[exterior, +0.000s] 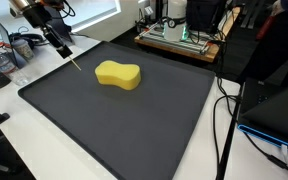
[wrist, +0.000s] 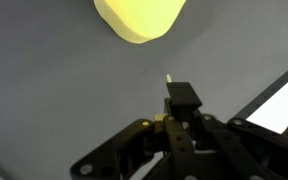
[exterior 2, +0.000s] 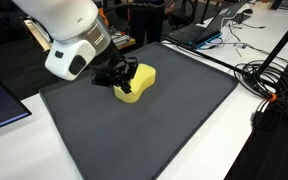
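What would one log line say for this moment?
gripper: shut on thin stick | stick tip: over mat, near edge | sponge: apart from gripper

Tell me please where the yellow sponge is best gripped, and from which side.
Probably its narrow waist, from straight above. The yellow sponge lies flat on the dark mat, and its two rounded ends are wider than the middle, so jaws across the waist span least. The pincer is shut on a thin stick.

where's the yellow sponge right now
The yellow sponge lies on the dark mat in both exterior views; in the wrist view it sits at the top, ahead of the gripper holding a thin stick.
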